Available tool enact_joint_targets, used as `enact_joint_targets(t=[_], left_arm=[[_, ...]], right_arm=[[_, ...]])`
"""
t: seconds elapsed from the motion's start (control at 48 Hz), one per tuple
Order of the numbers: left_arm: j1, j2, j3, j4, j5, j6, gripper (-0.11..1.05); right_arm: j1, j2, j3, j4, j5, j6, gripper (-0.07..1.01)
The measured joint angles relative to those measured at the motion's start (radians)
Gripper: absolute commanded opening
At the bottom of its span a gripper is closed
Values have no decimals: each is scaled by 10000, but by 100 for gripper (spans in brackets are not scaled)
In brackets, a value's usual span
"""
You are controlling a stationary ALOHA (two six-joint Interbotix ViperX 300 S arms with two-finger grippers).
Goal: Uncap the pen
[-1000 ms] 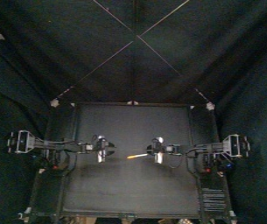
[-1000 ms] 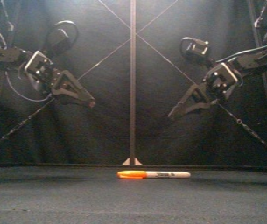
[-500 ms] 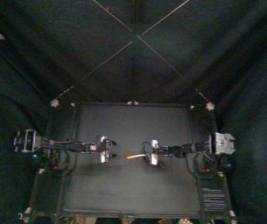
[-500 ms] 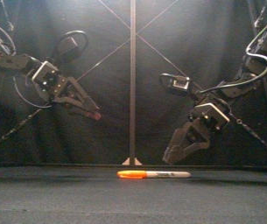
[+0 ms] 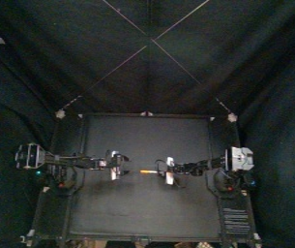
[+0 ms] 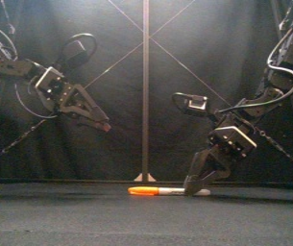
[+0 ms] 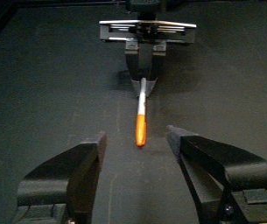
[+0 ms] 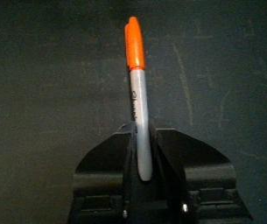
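The pen (image 6: 161, 191) lies flat on the table, orange cap (image 6: 142, 191) toward the left arm and pale barrel toward the right. My right gripper (image 6: 195, 184) is down at table level, its jaws tight against both sides of the barrel's end (image 8: 139, 131); the cap (image 8: 133, 39) sticks out ahead of them. The top view puts the right gripper (image 5: 170, 172) just right of the pen (image 5: 151, 172). My left gripper (image 6: 100, 123) hangs open above the table, left of the pen. In the left wrist view its jaws (image 7: 138, 136) flank the cap (image 7: 140, 129) from above, apart from it.
The right gripper (image 7: 147, 66) faces the left one across the pen. The black table (image 5: 136, 208) spreads around the pen, with the curtains close at the back and sides.
The right gripper has dropped from high above the table down onto the pen's barrel end. The left gripper has lowered a little and come inward. The pen has turned slightly.
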State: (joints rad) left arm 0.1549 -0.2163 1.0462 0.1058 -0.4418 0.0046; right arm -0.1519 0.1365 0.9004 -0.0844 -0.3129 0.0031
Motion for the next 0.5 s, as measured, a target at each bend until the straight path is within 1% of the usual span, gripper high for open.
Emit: enact_joint_targets(t=[0.021, 0.042, 0.104, 0.146, 0.208, 0.229, 0.271, 0.292, 0.333, 0.417, 0.5], left_arm=[[0, 0, -15, 15, 0, -31, 92], [0, 15, -31, 15, 0, -15, 92], [0, 15, -123, -15, 46, -31, 92], [-15, 15, -199, -31, 92, -31, 92], [-15, 0, -353, -123, 261, -31, 92], [-15, 0, -383, -138, 337, -46, 92], [-31, 15, -506, -230, 552, -15, 92], [-31, 15, -583, -276, 675, -15, 92], [-46, 31, -706, -353, 936, -46, 92], [-46, 138, -951, -476, 1411, -31, 92], [-61, 261, -1074, -568, 1657, -31, 92]], right_arm=[[0, 0, -31, -15, 46, -31, 54], [0, -31, -61, -15, 77, -31, 54], [0, -153, -153, -15, 153, -77, 54], [0, -276, -261, -15, 199, -46, 54], [0, -583, -476, -46, 307, -153, 54], [0, -675, -552, -77, 399, -123, 54], [0, -890, -721, -153, 568, -77, 54], [0, -966, -798, -215, 644, -77, 54], [0, -1135, -966, -291, 813, -107, 54], [0, -1273, -1197, -476, 1150, -46, 54], [0, -1289, -1350, -598, 1442, -77, 54]])
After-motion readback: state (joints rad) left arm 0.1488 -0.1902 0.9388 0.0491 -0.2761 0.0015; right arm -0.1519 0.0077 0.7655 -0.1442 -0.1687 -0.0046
